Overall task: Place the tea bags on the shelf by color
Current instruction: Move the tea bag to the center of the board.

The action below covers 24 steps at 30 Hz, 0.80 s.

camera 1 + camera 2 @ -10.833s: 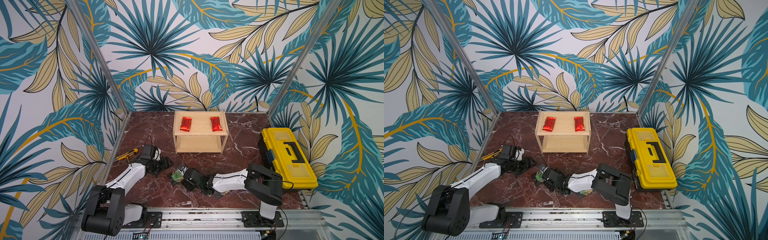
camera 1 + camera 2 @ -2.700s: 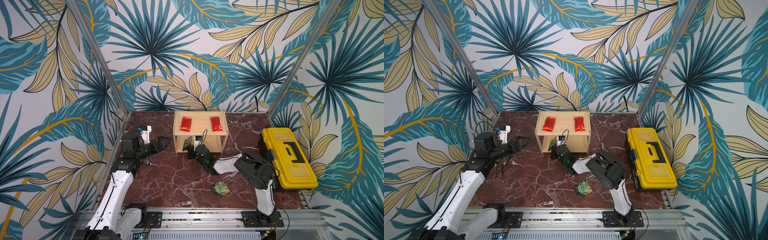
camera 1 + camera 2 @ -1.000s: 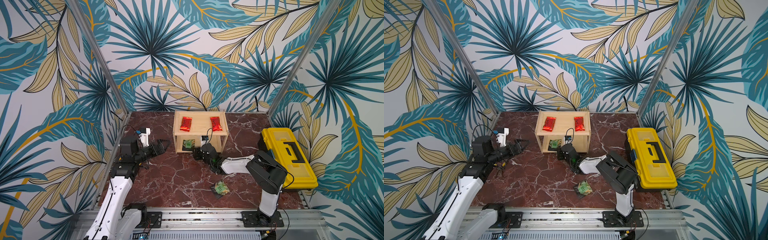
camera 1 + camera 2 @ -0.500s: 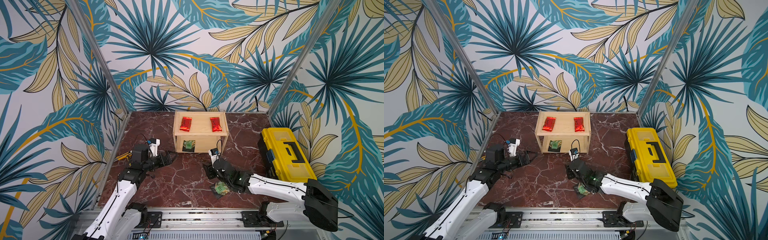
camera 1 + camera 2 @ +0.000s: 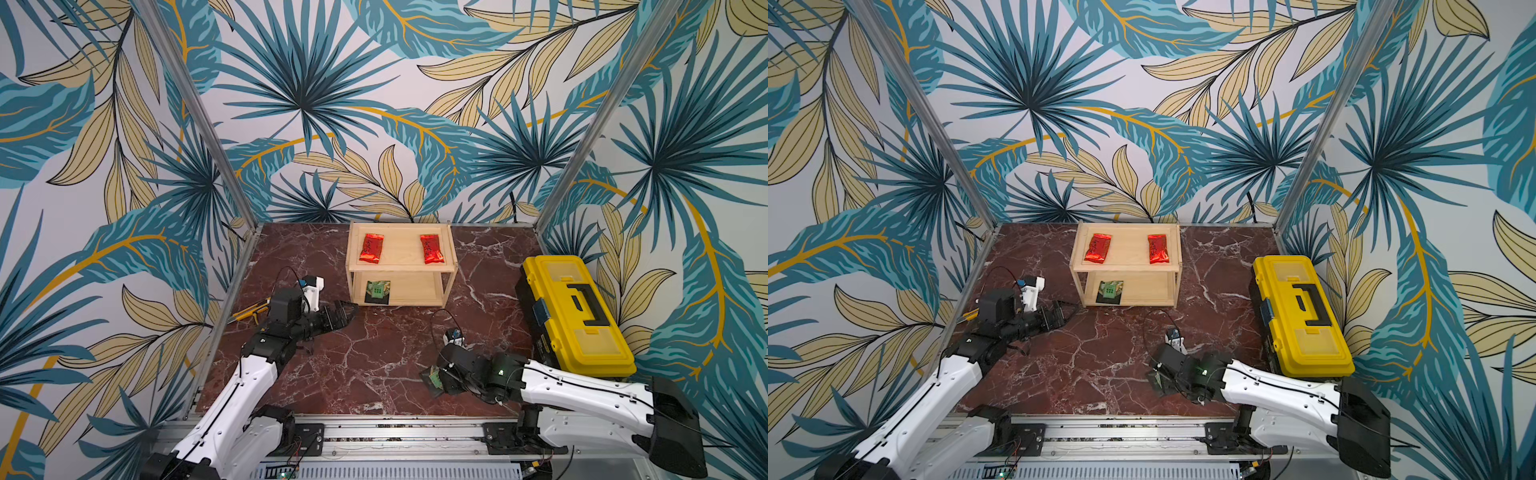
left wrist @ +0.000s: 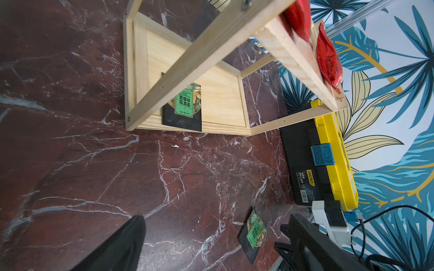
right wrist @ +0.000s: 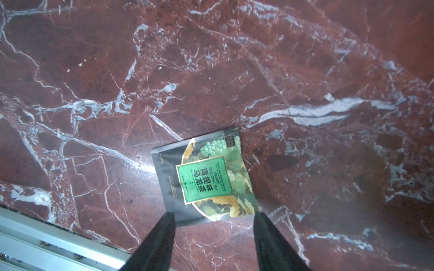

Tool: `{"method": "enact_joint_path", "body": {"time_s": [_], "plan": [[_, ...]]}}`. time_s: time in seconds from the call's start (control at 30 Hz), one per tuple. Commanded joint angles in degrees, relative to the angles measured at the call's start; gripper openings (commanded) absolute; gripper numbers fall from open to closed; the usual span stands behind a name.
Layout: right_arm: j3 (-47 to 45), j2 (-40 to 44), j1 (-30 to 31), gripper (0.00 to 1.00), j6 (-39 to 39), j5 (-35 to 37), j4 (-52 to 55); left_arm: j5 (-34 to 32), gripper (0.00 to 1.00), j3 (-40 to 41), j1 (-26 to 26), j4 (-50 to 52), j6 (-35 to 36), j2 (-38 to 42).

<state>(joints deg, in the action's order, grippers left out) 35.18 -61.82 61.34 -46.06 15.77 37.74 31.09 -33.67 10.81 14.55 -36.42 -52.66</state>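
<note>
The pale wooden shelf (image 5: 451,266) stands at the back of the marble floor. Two red tea bags (image 5: 371,248) (image 5: 432,249) lie on its top board. A green-and-gold tea bag (image 5: 377,291) rests on the lower board, at its left front. Another green tea bag (image 7: 206,176) lies flat on the floor near the front rail, also seen in a top view (image 5: 1156,376). My right gripper (image 7: 214,217) is open, its fingertips straddling that packet's near edge. Left of the shelf, my left gripper (image 5: 345,313) hovers wide open, holding nothing.
A yellow toolbox (image 5: 577,316) sits along the right wall, close to my right arm. A yellow-handled knife (image 5: 249,313) lies by the left wall behind my left arm. The metal rail (image 5: 395,428) borders the front edge just beyond the floor packet.
My right gripper pulled back from the shelf, leaving a green bag on the lower board, and came over the floor packet with jaws widening. My left arm swung higher and forward.
</note>
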Motion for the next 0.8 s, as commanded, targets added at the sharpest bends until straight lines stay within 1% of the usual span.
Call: {"method": "enact_joint_path", "body": {"time_s": [0.0,0.13,0.2,0.37,0.47,0.57,0.63,0.77], "plan": [[-3.06,0.30,0.52,0.63,-2.53,-2.18,-2.34,-0.06,1.00,-0.55,0.23,-1.10,1.18,-0.27],[-8.46,-1.10,0.77,0.67,-5.88,-6.48,-12.93,-0.65,1.00,-1.70,0.22,0.83,2.67,-0.93],[-11.80,-1.06,0.97,0.68,-8.26,-7.10,-17.94,-0.41,1.00,-1.58,0.25,0.76,2.42,-1.05],[-14.17,-1.19,1.08,0.68,-8.36,-4.67,-20.88,-0.56,1.00,-1.64,0.22,0.83,2.66,-1.04],[-13.02,-2.77,1.08,0.68,-5.86,-3.16,-21.64,-0.88,1.00,-1.85,0.27,2.68,3.03,-0.87],[-10.04,-6.16,0.92,0.68,-2.46,-2.09,-22.43,-0.95,1.00,-1.75,0.26,3.45,3.25,-0.62],[-7.39,-9.86,0.80,0.68,0.71,-1.82,-23.77,-1.23,1.00,-1.53,0.26,3.82,3.29,-0.50],[-1.74,-17.32,0.80,0.65,6.63,-1.69,-24.70,-1.61,1.00,-0.99,0.22,3.00,3.08,-0.99]]}}
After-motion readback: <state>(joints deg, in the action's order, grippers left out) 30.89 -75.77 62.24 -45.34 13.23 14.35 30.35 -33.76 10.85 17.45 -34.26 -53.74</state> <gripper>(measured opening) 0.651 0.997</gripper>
